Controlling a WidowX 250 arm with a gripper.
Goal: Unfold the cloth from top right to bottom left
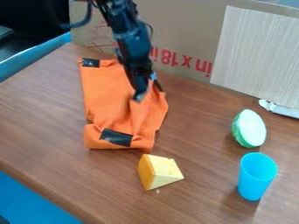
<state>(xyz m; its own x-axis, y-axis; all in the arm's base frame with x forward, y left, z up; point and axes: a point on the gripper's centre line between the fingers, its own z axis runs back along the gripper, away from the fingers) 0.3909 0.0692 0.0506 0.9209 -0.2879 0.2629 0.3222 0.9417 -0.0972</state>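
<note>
We see orange cloth [111, 100] right under the gripper [147, 91]; can't tell its grip. Yellow wedge [158, 172] camera-side of it, just beside cloth; green-white item [251, 128], blue cup [255, 177] picture-right, cardboard [181, 30] behind.

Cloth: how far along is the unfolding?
Little looks done: the cloth lies fairly flat at upper left but rumpled on the right. The gripper is at that rumpled side; a grip can't be confirmed. Left: opening it toward bottom left, where its lower end looks folded.
</note>
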